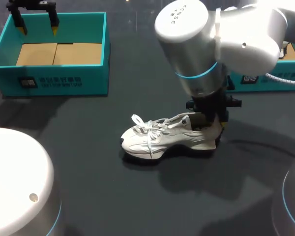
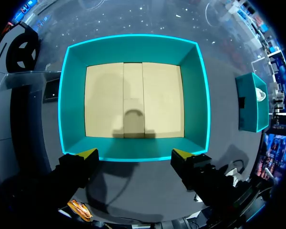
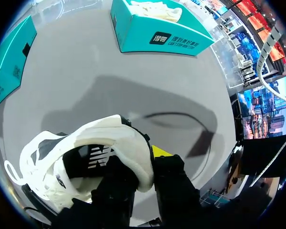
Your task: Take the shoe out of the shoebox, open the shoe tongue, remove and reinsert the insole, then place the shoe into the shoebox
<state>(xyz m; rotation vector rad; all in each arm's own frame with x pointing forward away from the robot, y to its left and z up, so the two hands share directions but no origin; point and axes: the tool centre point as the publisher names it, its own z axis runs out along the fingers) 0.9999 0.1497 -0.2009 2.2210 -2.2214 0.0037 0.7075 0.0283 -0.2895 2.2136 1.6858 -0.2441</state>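
Observation:
A white sneaker (image 1: 162, 136) with loose laces is held above the dark table, toe pointing left. My right gripper (image 1: 210, 119) holds it by the heel. In the right wrist view the right gripper (image 3: 144, 164) is shut on the sneaker's (image 3: 86, 152) heel collar, with one finger inside the dark opening and the yellow-tipped one outside. The teal shoebox (image 1: 96, 78) stands at the back left, holding nothing on its cardboard floor. My left gripper (image 1: 38, 28) hangs open above it. In the left wrist view the shoebox (image 2: 200, 105) lies straight under the left gripper (image 2: 136, 155).
A second teal box (image 1: 270, 78) sits at the back right, partly behind my right arm. In the right wrist view this box (image 3: 157, 36) has something white inside it. Bare dark tabletop (image 1: 113, 196) surrounds the sneaker.

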